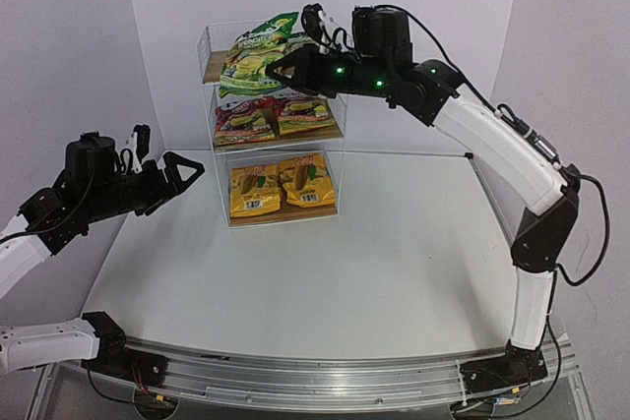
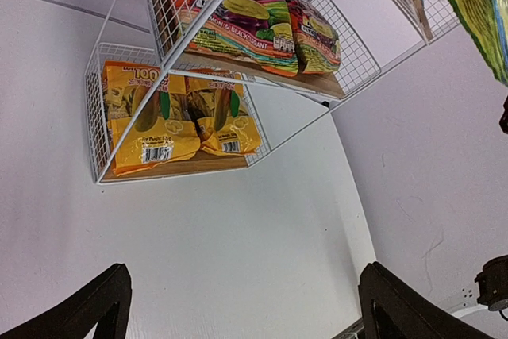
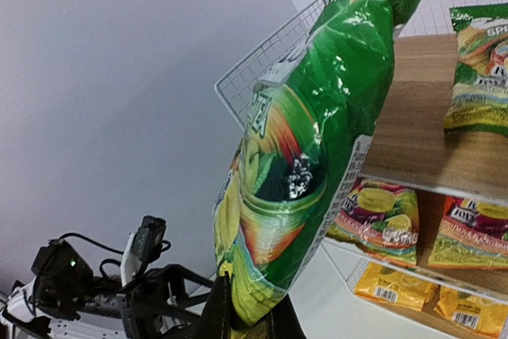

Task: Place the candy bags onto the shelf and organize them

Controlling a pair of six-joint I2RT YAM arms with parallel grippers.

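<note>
Five of six looked done: yellow pair [image 1: 279, 187] on the shelf's [image 1: 335, 132] bottom tier, red pair [image 1: 271, 117] mid, one green bag [image 3: 480, 77] up top. R claw [image 3: 242, 319] gripped the last green bag [image 3: 309, 156], w/ the wire corner [image 3: 238, 85] just beyond it. There was bare top board [image 3: 413, 132] beside it, enough room I judged. L claw [image 1: 187, 174] was wide open, empty, shelf well ahead of it.

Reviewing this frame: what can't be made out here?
Top external: the held green bag and the second green bag overlap, outlines merging.
Right wrist: the bottom edge cuts off most of the right gripper.
Left wrist: the upper edge cuts off most of the top tier of the shelf.
</note>
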